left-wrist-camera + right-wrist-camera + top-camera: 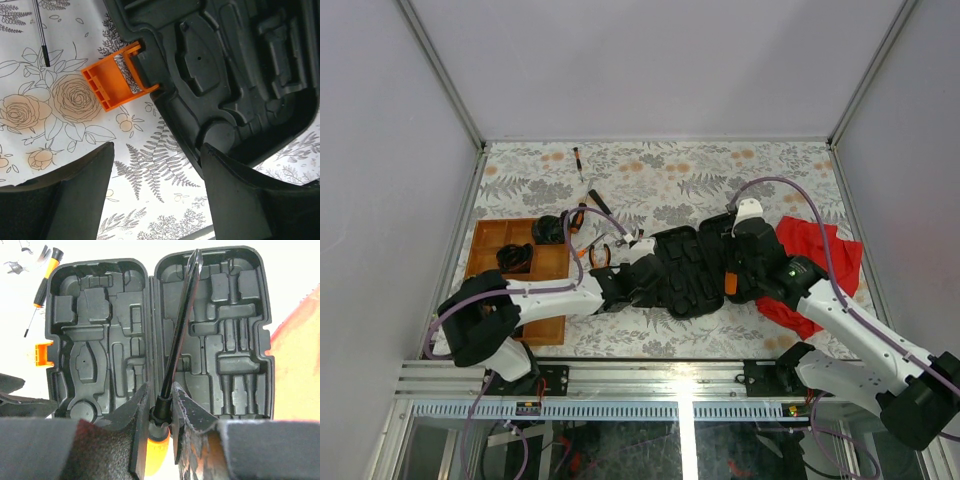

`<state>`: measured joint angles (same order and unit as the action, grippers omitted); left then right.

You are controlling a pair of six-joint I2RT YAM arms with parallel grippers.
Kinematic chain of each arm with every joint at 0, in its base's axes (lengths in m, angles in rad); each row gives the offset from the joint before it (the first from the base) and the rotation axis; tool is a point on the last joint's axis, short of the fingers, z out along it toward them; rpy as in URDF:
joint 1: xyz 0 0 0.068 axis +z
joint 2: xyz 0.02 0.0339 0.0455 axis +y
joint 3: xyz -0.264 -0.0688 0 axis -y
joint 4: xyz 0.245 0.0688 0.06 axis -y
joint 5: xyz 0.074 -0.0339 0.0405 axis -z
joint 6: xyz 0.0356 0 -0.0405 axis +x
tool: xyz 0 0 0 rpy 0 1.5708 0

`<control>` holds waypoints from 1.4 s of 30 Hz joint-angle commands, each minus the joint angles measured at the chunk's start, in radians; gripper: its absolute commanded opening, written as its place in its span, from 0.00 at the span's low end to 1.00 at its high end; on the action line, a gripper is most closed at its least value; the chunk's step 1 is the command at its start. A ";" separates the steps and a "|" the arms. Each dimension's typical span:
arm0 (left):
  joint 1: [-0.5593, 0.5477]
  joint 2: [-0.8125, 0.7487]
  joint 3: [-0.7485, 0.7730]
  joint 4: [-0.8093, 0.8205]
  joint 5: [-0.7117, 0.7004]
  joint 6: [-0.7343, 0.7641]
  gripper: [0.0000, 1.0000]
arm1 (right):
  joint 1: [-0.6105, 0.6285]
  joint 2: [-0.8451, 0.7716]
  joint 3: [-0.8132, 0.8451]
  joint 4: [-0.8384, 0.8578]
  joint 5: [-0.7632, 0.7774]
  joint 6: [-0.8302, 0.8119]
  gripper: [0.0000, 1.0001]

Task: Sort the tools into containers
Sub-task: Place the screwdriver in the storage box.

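Because the right gripper (161, 392) has its jaws clamped low on the screwdriver (181, 325), just where the black steel shaft meets the orange handle, the long shaft sticks out over the right half of the case (100, 340) like a lever. I judge it could twist in the grip or catch a moulded ridge on the way down, and land askew instead of in a slot.

The case is hard black plastic and lies wide open. Both halves are full of shallow shaped recesses, and those in view are bare. It looks light, so a push from the tip might slide it over the smooth flower-printed surface (75, 100).

The left gripper (156, 150), jaws apart and holding nothing, hovers at the case's left edge, just beside the chunky orange latch (120, 82). One dark finger overlaps the rim and could snag it.

Left of the case sits the wooden tray (488, 237) with compartments, and right of it a soft red cloth (820, 255). A thin driver (40, 30) lies beyond the latch.
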<state>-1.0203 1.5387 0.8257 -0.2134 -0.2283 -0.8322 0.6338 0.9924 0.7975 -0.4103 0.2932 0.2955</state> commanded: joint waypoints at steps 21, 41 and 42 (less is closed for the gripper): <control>0.065 -0.048 -0.036 -0.137 -0.009 0.142 0.32 | -0.006 -0.054 -0.036 0.044 -0.065 0.071 0.00; 0.196 -0.147 -0.011 -0.214 0.154 0.287 0.18 | -0.006 -0.070 -0.018 0.023 -0.163 0.215 0.00; 0.196 -0.151 -0.014 -0.206 0.157 0.285 0.21 | -0.006 -0.074 -0.015 0.016 -0.154 0.224 0.00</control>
<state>-0.8238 1.3903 0.8051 -0.4431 -0.1055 -0.5774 0.6327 0.9550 0.7559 -0.4145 0.1364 0.4675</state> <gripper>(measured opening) 0.168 0.262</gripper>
